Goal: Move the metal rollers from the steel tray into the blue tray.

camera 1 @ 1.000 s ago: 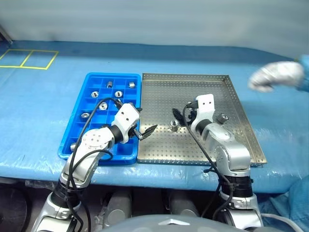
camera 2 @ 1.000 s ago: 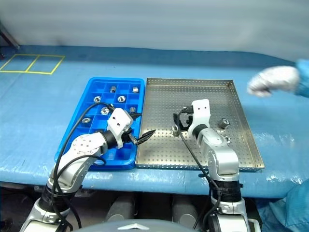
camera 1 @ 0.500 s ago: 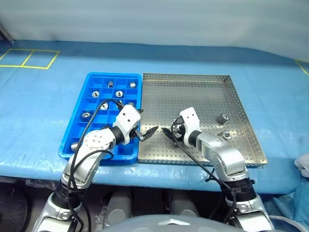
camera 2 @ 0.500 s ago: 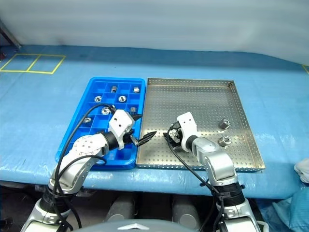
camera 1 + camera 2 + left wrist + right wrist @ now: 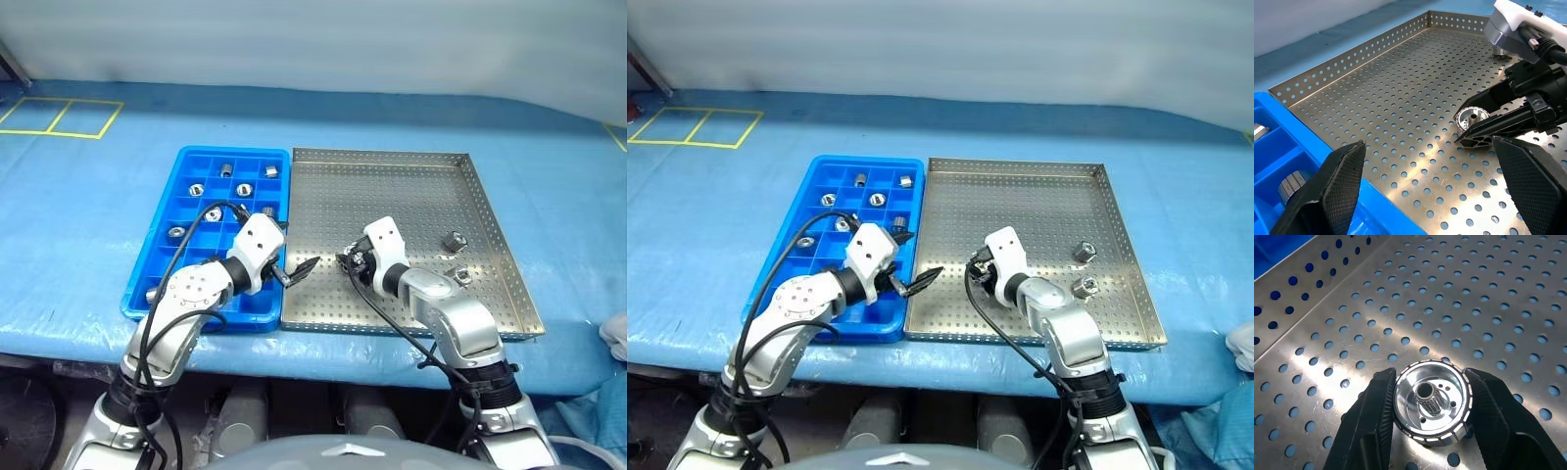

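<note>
Right end effector (image 5: 1431, 431) clamps a metal roller (image 5: 1431, 401); left end effector (image 5: 1425, 188) spread wide.

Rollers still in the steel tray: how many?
3: one between the right pincer fingers, roller; two near the steel tray right rim. None visibly hidden.

The blue tray (image 5: 157, 266) lies left of, touching, the steel tray (image 5: 392, 186), both on the table (image 5: 88, 225).

No readable text, labels, brands or numbers anywhere
</note>
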You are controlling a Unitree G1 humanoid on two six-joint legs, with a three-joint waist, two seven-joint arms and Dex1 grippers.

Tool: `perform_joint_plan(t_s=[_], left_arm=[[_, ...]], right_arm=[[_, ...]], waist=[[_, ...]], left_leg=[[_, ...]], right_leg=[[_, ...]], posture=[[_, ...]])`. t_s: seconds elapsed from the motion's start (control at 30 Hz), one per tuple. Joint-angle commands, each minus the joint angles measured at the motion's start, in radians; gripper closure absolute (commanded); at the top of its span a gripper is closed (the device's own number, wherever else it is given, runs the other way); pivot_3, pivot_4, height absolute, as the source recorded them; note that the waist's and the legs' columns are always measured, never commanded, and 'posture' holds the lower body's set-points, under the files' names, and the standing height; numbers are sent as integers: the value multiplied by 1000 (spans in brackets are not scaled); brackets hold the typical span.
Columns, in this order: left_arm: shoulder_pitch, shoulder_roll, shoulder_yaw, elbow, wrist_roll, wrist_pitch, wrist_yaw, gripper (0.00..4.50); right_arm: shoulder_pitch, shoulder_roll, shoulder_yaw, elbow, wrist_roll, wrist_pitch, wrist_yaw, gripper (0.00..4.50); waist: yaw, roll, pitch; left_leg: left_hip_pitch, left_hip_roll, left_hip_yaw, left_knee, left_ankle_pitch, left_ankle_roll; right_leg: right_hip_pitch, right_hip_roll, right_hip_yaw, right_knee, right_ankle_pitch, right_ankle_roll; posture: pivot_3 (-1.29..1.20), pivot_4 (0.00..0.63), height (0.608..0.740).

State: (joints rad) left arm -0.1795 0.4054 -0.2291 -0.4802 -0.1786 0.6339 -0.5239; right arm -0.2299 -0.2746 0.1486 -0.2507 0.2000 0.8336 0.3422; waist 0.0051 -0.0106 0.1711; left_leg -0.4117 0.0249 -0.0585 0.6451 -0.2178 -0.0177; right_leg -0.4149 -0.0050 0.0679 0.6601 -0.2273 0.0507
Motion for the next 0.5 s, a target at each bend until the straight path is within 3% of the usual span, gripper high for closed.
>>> perform_joint_plan(t_s=[0.03, 0.23, 0.5], left_arm=[[22, 7, 45, -97, -30, 19, 8, 0], [113, 37, 122, -210, -9, 83, 75, 0], [265, 13, 234, -351, -2, 121, 199, 0]], right_arm=[[-44, 3, -6, -70, 6, -23, 6, 2622], [-164, 28, 45, -100, 62, -33, 100, 2622], [-344, 133, 164, 137, 17, -151, 165, 2622]], waist=[[1, 0, 0], [16, 0, 1], [97, 0, 1]], left_leg=[[0, 0, 0, 0, 0, 0], [0, 1, -1, 0, 0, 0], [0, 2, -2, -5, 0, 0]], right_leg=[[0, 0, 0, 0, 0, 0], [0, 1, 0, 0, 0, 0], [-1, 2, -3, 0, -2, -3]], posture=[[228, 150, 740], [331, 150, 740], [486, 150, 740]])
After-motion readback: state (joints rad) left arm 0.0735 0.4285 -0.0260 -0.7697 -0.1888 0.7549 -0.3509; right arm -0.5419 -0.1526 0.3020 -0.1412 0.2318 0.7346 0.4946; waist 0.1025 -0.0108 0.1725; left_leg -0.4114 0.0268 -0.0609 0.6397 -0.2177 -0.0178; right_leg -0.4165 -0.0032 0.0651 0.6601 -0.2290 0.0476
